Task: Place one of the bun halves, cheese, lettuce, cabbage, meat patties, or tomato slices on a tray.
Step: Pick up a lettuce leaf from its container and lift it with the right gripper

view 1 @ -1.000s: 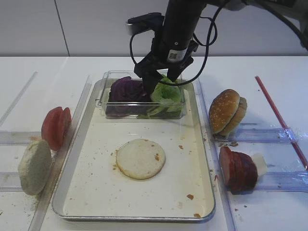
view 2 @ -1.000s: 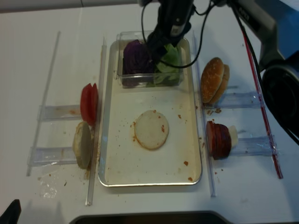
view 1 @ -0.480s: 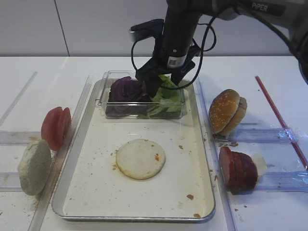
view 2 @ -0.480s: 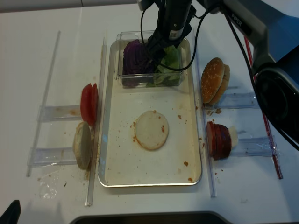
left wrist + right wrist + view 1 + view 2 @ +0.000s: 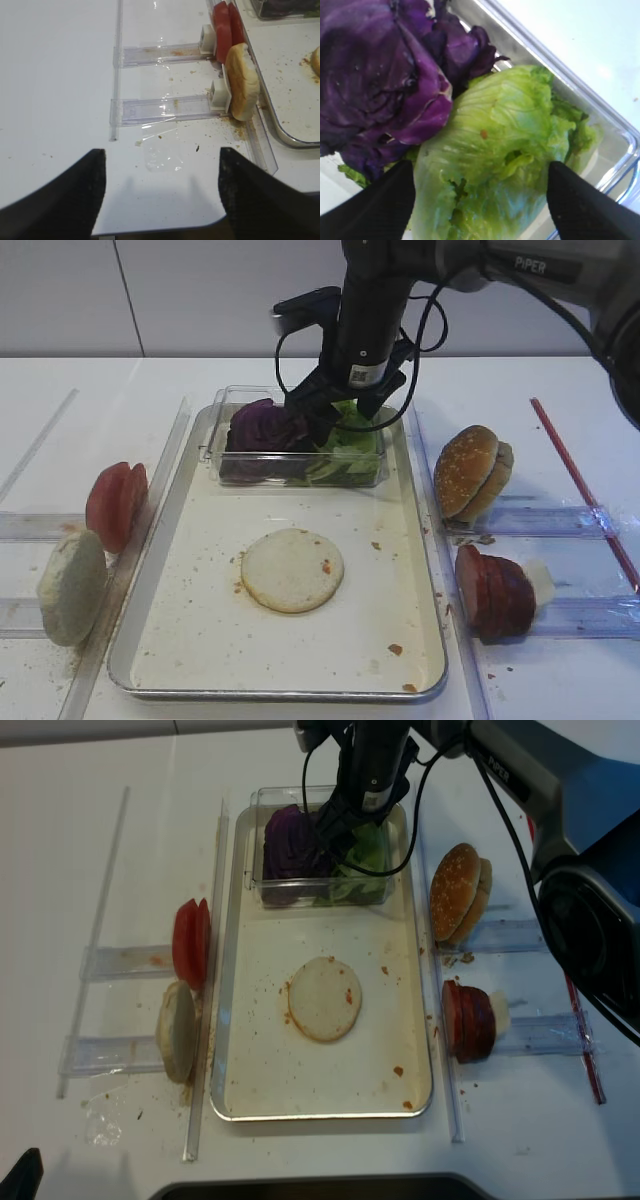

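Green lettuce partly under cabbage

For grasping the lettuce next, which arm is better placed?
The right. Its gripper hangs over the clear box with open jaws straddling the lettuce; the left gripper sits far off over bare table.

Deep purple crinkled cabbage leaves sit beside a pale green, whitish-ribbed lettuce leaf at upper centre. At mid-frame, a pale cream round bun disc with a browned rim lies on the crumb-flecked, cream-bottomed silver metal tray. Pink-red tomato slices show at left, dark reddish-brown meat patties at lower right, and a golden-brown sesame-speckled domed bun at right.
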